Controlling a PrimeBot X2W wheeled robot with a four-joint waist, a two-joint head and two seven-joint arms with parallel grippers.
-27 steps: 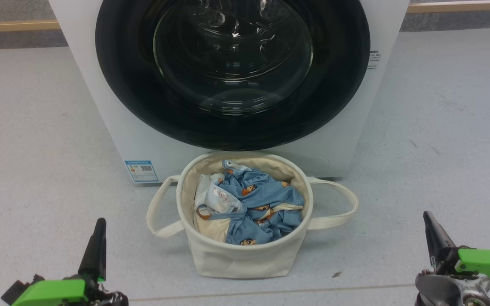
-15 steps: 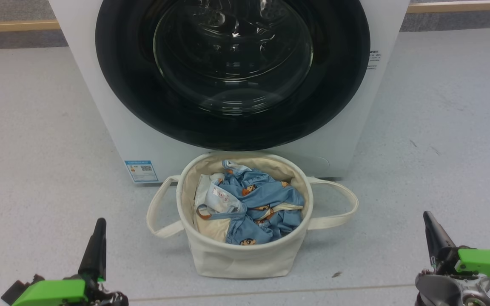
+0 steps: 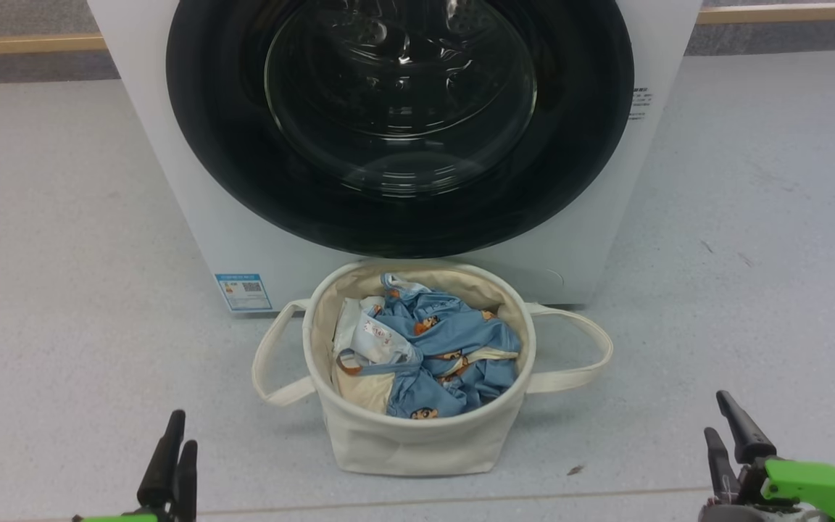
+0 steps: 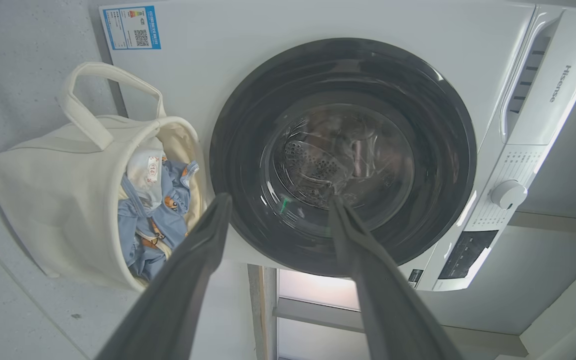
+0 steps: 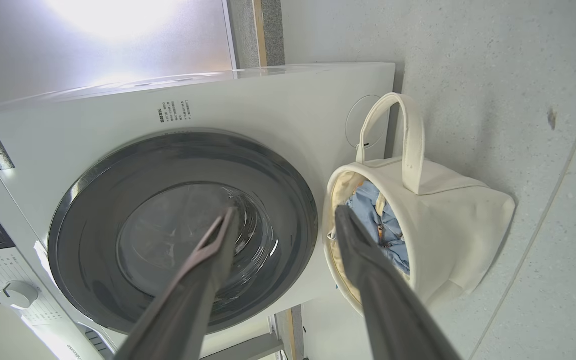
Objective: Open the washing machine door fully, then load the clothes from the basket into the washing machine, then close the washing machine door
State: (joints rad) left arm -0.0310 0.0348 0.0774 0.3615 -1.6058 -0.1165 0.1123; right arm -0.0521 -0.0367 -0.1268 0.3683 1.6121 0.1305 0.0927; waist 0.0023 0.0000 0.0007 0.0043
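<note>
The door (image 3: 399, 217) sits shut, flush on the washer (image 3: 171, 188) at the far side. The basket (image 3: 417, 442) stands just before it on the floor with the clothes (image 3: 446, 341) heaped inside, so opening is my step. My left gripper (image 3: 182, 431) and right gripper (image 3: 716, 413) hang low and near, well apart from both, jaws spread wide and empty. I can't make out a handle on the black rim, so I'd find the catch side first, hook one finger behind it and follow the hinge's arc, passing above the basket.
</note>
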